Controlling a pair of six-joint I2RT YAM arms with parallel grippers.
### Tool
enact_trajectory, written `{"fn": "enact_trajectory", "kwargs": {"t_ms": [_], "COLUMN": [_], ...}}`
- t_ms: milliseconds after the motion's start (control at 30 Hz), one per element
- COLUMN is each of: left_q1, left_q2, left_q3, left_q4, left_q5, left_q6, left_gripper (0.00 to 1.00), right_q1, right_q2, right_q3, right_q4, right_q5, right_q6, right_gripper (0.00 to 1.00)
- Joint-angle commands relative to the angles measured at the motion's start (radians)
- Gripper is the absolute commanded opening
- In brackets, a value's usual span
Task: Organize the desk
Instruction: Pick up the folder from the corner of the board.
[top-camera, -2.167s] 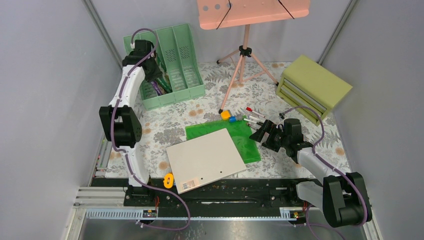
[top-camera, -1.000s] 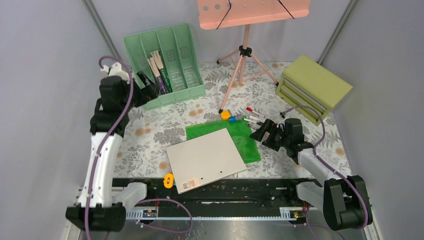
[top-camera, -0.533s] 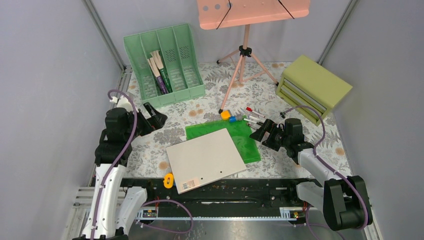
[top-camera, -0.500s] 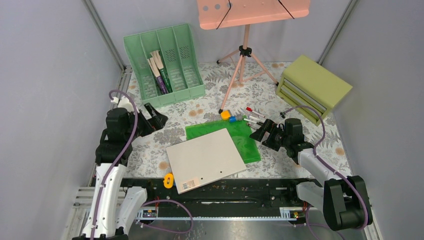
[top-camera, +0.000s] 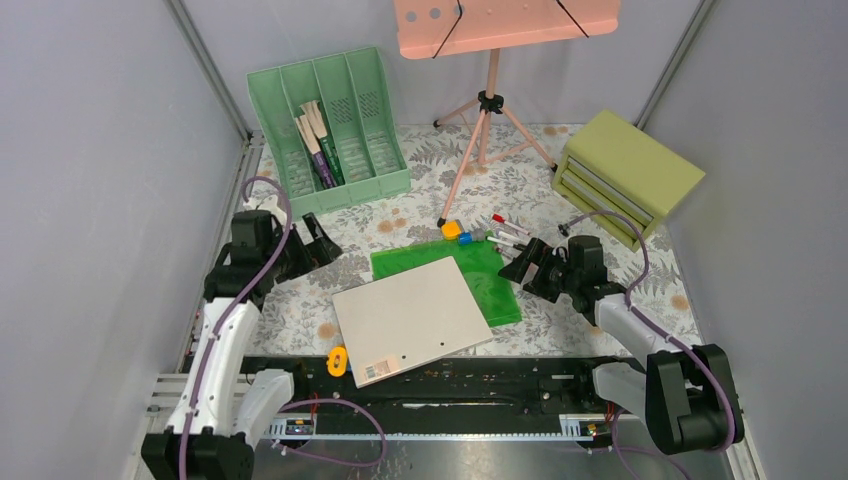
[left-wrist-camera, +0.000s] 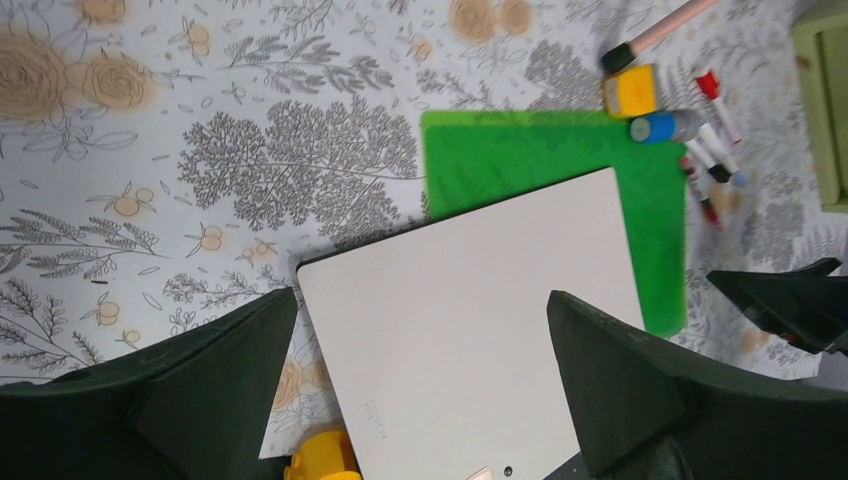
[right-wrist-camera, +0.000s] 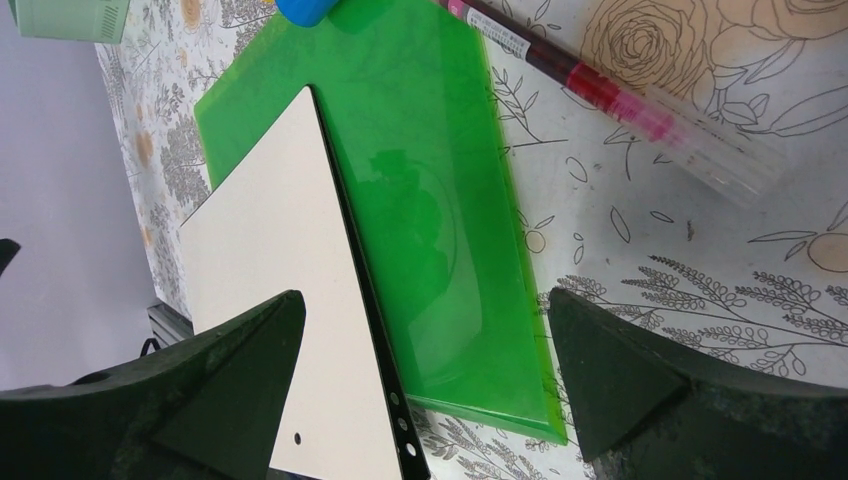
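Left pincer (left-wrist-camera: 415, 305) gapes empty above the patterned cloth, right pincer (right-wrist-camera: 425, 295) agape too; I'd grip the board's corner jutting off the tabletop (top-camera: 520, 185).

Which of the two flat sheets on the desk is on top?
The white board; the green sheet lies beneath it, showing only past its far and right edges.

A white board (top-camera: 412, 315) overlaps a green folder (top-camera: 495, 285); markers (top-camera: 505, 233) lie near an olive drawer box (top-camera: 625, 175).
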Motion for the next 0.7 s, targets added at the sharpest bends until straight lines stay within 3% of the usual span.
{"fn": "enact_trajectory", "kwargs": {"t_ms": [0, 233, 400, 567, 667], "left_q1": [0.005, 0.004, 0.005, 0.007, 0.007], "left_q2": [0.067, 0.166, 0.198, 0.190, 0.175], "left_q3": [0.006, -0.013, -0.022, -0.060, -0.075], "left_q4": [-0.008, -0.012, -0.065, -0.099, -0.130], "left_q5": [0.009, 0.090, 0.062, 0.099, 0.043], "left_q6": [0.026, -0.016, -0.063, -0.121, -0.156], "left_gripper": [0.99, 0.99, 0.99, 0.99, 0.99], "right_q1": [-0.007, -0.006, 0.016, 0.162, 0.251], "right_q2": [0.030, 0.066, 0.122, 0.156, 0.127], "right_q3": [0.051, 0.075, 0.137, 0.219, 0.216], "right_q4": [0.016, -0.004, -0.087, -0.263, -0.278], "right_q5": [-0.034, -0.052, -0.095, -0.032, 0.004], "right_q6": [-0.002, -0.013, -0.041, -0.045, -0.003], "right_gripper": [0.99, 0.99, 0.99, 0.99, 0.99]}}
